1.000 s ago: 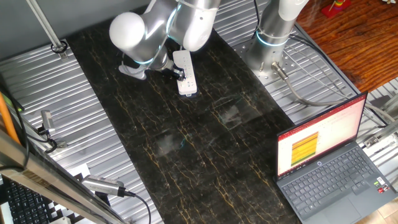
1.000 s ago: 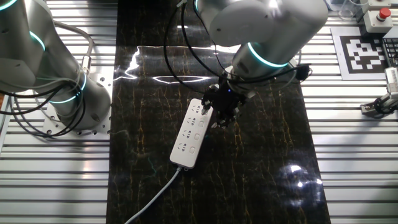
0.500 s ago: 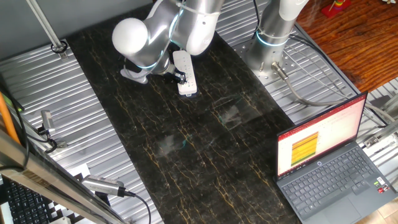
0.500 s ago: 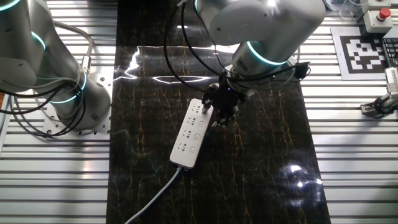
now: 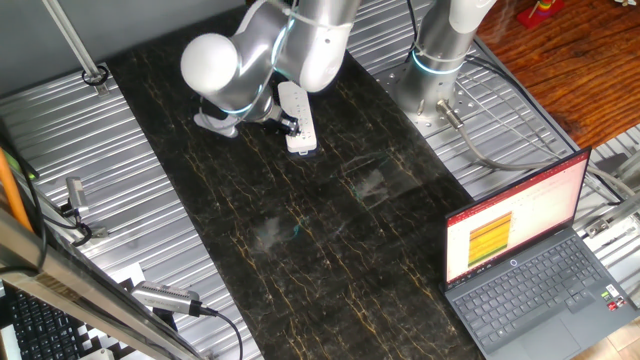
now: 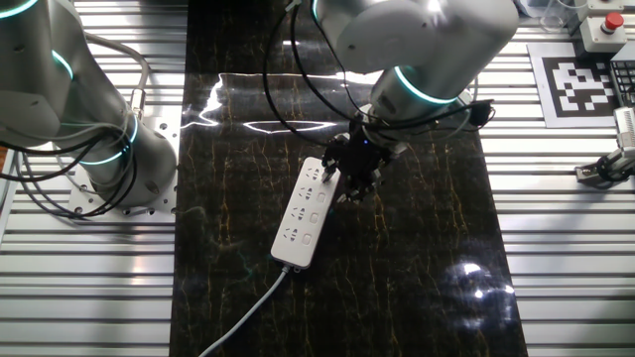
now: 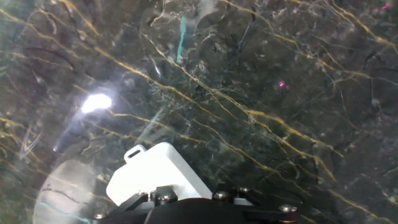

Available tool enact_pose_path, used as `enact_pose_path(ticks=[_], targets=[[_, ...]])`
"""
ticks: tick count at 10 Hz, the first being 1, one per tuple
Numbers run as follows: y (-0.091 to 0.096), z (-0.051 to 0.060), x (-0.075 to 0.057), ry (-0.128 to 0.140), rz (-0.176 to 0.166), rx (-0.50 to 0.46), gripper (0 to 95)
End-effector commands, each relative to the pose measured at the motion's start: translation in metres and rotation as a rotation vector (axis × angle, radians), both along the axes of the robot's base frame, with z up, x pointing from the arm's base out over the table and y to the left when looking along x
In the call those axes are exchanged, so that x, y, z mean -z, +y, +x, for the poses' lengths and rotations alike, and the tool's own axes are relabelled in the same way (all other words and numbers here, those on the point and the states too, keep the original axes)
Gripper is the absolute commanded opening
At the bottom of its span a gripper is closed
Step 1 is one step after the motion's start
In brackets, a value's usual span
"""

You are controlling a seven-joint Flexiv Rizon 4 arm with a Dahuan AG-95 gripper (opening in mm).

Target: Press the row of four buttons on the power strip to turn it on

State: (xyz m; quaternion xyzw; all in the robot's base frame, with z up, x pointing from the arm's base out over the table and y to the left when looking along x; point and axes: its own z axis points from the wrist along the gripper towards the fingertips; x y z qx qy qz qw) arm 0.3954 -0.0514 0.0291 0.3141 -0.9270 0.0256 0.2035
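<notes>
The white power strip [image 6: 303,216] lies lengthwise on the dark marble mat, with its thin cord [image 6: 248,315] trailing off the near end. Its buttons [image 6: 315,206] run along the side facing the arm. My gripper [image 6: 347,188] hangs low at the strip's far end, right against the button side; the dark fingers blend together and show no clear gap. In the one fixed view the strip [image 5: 298,120] is almost fully in view, with the gripper [image 5: 287,123] at its edge. The hand view shows a rounded white end of the strip [image 7: 155,177] just above the hand's dark housing [image 7: 199,210].
An open laptop [image 5: 525,255] sits at the mat's corner. A second robot's base [image 6: 94,139] with cables stands on the slatted metal table [image 6: 566,208]. A printed marker tag [image 6: 585,84] and a red button box [image 6: 605,28] lie beyond the mat.
The arm's white elbow has shifted slightly in the one fixed view. The gripper stays at the same end of the power strip, which has not moved.
</notes>
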Motion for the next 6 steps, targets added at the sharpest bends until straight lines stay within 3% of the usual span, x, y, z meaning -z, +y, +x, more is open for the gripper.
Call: enact_pose_path(ticks=[1,2,4,6], targets=[[0.001,0.000,0.009,0.013,0.009,0.009,38.0],[0.001,0.000,0.004,0.009,0.012,0.004,38.0],[0.007,0.001,-0.026,0.020,0.012,0.001,38.0],[0.014,-0.004,-0.050,-0.004,0.024,0.006,38.0]])
